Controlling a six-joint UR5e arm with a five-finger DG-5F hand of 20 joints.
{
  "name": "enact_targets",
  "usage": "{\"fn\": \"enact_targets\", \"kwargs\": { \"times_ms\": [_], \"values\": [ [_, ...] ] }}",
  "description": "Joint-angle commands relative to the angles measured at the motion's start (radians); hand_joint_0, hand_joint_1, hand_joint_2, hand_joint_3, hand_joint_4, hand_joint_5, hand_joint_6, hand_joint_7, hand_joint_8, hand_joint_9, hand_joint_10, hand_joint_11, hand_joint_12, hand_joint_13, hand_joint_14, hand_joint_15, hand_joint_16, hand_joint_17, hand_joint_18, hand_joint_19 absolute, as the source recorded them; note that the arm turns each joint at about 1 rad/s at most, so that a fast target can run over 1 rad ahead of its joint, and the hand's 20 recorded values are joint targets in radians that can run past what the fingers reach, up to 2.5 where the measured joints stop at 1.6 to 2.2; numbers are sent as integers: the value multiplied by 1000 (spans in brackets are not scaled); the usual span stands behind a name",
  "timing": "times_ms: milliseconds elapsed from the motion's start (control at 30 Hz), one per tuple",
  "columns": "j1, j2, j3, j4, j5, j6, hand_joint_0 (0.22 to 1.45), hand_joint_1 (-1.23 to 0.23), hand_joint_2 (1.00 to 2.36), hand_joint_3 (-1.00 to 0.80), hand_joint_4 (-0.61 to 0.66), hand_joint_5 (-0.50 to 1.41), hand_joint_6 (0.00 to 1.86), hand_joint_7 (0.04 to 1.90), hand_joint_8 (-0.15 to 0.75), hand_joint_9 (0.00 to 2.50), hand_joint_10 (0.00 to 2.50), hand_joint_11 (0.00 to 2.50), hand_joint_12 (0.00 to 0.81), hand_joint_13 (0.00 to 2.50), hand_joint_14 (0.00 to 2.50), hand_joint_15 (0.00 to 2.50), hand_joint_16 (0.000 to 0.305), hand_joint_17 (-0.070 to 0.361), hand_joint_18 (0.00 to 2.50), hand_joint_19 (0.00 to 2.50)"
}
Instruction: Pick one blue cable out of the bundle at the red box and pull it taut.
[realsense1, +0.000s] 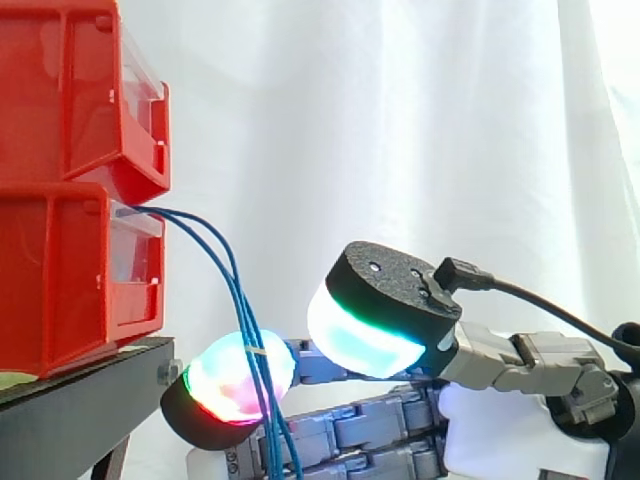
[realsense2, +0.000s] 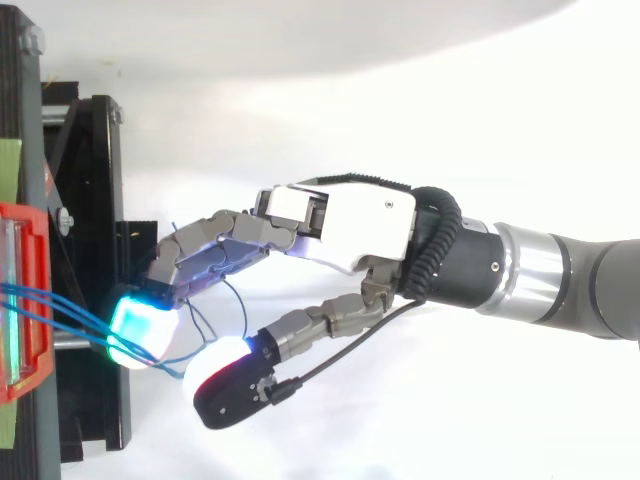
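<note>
Our hand (realsense2: 350, 225) is spread, thumb held apart from the fingers. We see thin blue cables (realsense1: 242, 310) sagging from the red bin (realsense1: 60, 280) across one glowing fingertip (realsense1: 215, 385).

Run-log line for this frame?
phase: at bundle | hand: open, thumb apart from fingers | blue cables: slack, drooping from lower red bin, crossing a fingertip pad | pinch: none yet | taut: no

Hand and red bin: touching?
Apart. Top view shows a gap between the hand and the red bin, spanned by blue cables.
</note>
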Motion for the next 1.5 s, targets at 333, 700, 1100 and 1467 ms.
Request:
{"fn": "enact_targets", "kwargs": {
  "times_ms": [333, 700, 1100, 1467],
  "values": [
    [2, -14, 25, 1, 2, -19, 541, -739, 1003, -461, 165, -122, 626, 887, 344, 634, 1, 173, 366, 715, 7, 262, 48, 108, 550, 330],
    [-1, -98, 88, 24, -10, 36, 537, -728, 1003, -455, 182, -116, 596, 952, 347, 640, 2, 174, 367, 716, 7, 266, 48, 107, 541, 341],
    [-10, -98, 89, 32, -13, 62, 543, -691, 1004, -453, 177, -107, 581, 992, 346, 651, 2, 176, 367, 723, 8, 272, 46, 104, 540, 343],
    [-32, -97, 89, 27, -61, 90, 546, -672, 1004, -447, 157, -104, 586, 1002, 347, 660, 2, 167, 364, 730, 8, 274, 46, 103, 545, 353]
  ]
}}
